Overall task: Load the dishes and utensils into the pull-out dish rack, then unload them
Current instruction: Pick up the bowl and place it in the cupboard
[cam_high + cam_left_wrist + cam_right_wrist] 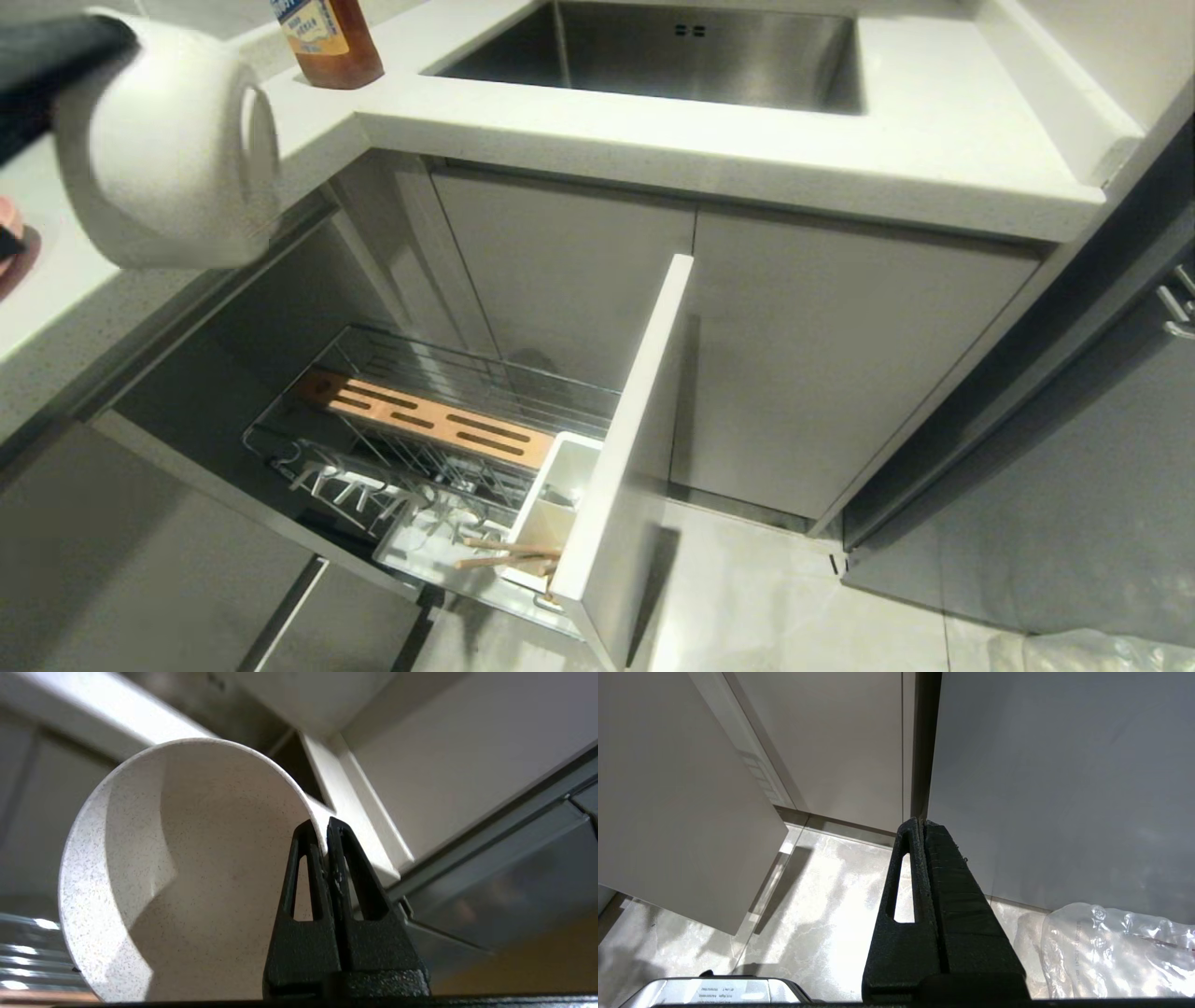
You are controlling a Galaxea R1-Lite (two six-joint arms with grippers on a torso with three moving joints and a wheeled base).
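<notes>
Your left tool is clamped tight on the rim of the cream-white bowl, one finger inside the wall and one outside. You are holding the bowl in the air at the upper left of the head view, above the tabletop edge and higher than the pull-out dish rack. The bowl is tipped on its side: its mouth faces left, away from the sink, and its base points right, so its axis runs roughly level.

The rack stands pulled out below, its grey front panel edge-on to the camera. Its slotted wooden strip runs lengthwise from the cabinet toward the panel. The chopsticks lie nearly level at the white utensil caddy, their long axis pointing across the rack toward the front panel.

Your right tool hangs near the floor beside the cabinet doors, fingers pressed together on nothing. A crinkled plastic bag lies on the floor near it.
</notes>
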